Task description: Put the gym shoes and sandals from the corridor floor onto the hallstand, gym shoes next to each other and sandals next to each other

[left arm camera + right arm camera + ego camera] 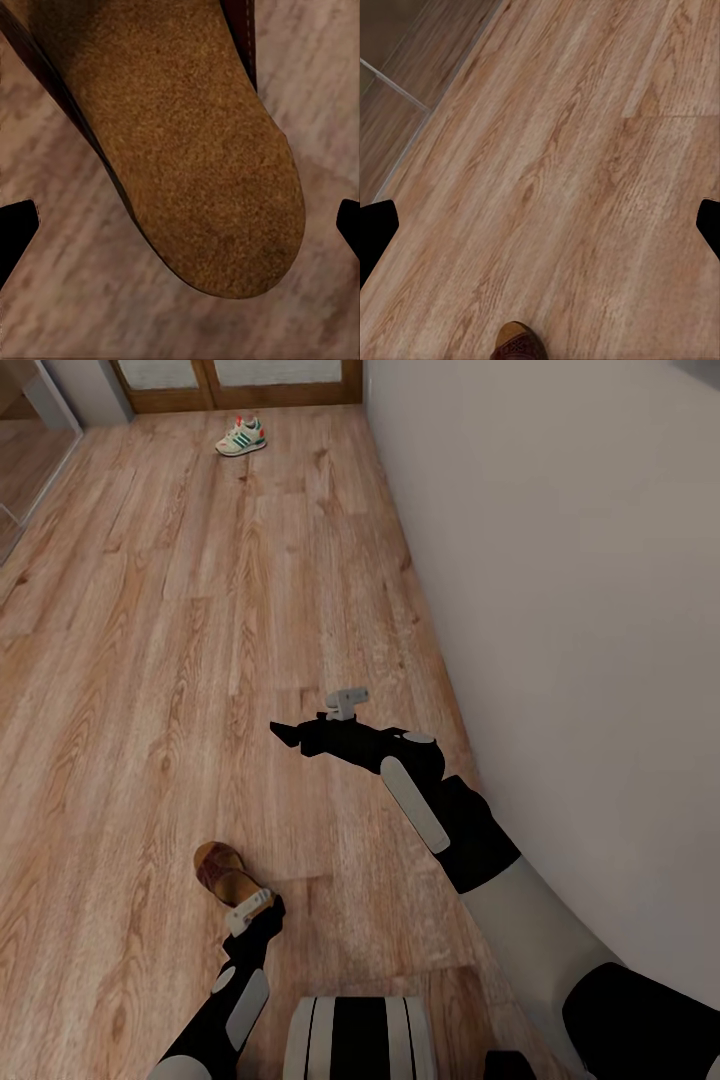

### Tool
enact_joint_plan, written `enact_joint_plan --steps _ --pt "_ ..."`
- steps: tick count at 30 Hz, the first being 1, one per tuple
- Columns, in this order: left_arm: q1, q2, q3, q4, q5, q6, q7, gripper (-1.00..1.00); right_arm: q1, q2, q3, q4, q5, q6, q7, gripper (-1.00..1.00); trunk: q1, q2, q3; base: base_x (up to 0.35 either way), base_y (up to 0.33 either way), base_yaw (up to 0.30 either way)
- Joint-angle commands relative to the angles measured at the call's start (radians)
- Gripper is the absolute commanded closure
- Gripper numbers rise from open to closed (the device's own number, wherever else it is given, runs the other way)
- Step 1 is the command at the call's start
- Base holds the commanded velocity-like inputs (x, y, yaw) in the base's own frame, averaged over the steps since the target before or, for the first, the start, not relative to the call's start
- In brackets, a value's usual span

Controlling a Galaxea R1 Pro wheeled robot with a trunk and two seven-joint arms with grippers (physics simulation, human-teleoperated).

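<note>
Head view: one sandal (222, 870) on the corridor floor (150, 660) under the left tool (262, 905), gym shoe (241, 438) far off by the door, right tool (290, 735) hovering; left wrist: fingers (16, 232) apart over the sandal; right wrist: fingers (375, 232) apart above bare planks.

Warm brown wood-plank corridor floor (150, 660), one brown sandal (222, 871) lay on it nearby, one white gym shoe with green stripes (241, 438) sat far off by the wooden door frame (230, 396)
</note>
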Motion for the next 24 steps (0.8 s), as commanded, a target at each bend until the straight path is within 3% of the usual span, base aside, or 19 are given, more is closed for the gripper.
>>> enact_joint_plan --steps 1,20,24 --pt "0.0 -0.001 0.001 0.0 0.008 -0.003 -0.001 -1.0 0.0 0.0 -0.001 0.0 -0.001 0.004 0.002 -1.0 0.0 0.0 -0.005 0.0 0.0 0.0" --pt "-0.002 -0.003 0.001 -0.002 0.008 -0.004 -0.001 -1.0 0.0 0.0 -0.001 0.0 -0.002 0.005 0.002 -1.0 0.001 -0.001 -0.008 0.0 0.0 0.0" --pt "-0.002 -0.003 0.001 -0.002 0.008 -0.004 -0.001 -1.0 0.0 0.0 -0.001 0.0 -0.002 0.005 0.002 -1.0 0.002 -0.002 -0.024 0.0 0.0 0.0"
